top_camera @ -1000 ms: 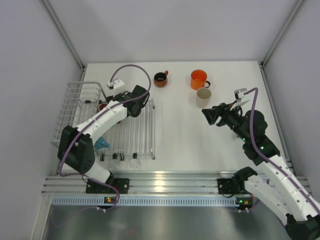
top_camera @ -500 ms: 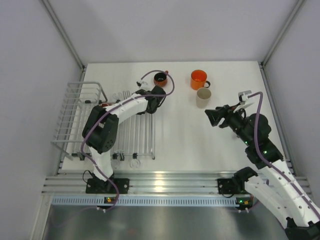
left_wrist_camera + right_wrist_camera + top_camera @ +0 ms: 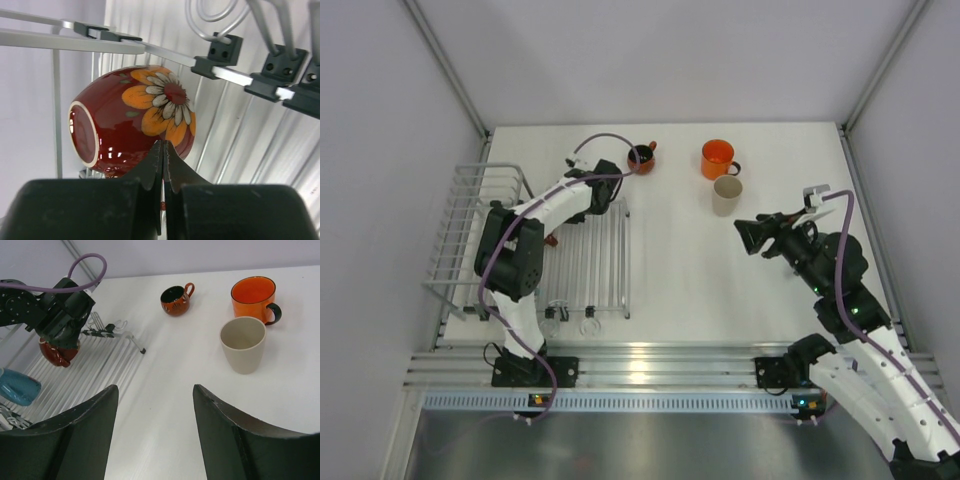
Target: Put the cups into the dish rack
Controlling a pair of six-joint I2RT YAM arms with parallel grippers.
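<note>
Near the desk's left edge, the closed left claw (image 3: 162,146) sits just beside a flowered red mug (image 3: 135,115) lying sideways on the dish rack (image 3: 592,272). A nudge could roll it off.

**Left clamped, right spread wide**

On the left arm (image 3: 555,207): reaching forward from the base and doubling back at the wrist, with the left gripper (image 3: 162,150) pinched tight on nothing, a red cup (image 3: 135,115) just ahead of its fingertips. On the right arm (image 3: 835,275): angled inward, with the right gripper (image 3: 155,387) spread wide, its 2 fingers well apart.
</note>
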